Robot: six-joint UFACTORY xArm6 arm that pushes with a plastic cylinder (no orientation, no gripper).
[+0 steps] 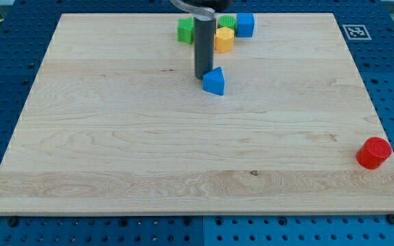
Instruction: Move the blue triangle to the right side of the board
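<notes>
The blue triangle lies on the wooden board, above the middle and a little right of centre. My tip stands just to the triangle's upper left, touching or nearly touching its left edge. The dark rod rises from there to the view's top.
A cluster sits at the top edge: a green block left of the rod, a yellow block, a green block behind it and a blue cube. A red cylinder stands near the board's right edge, low down.
</notes>
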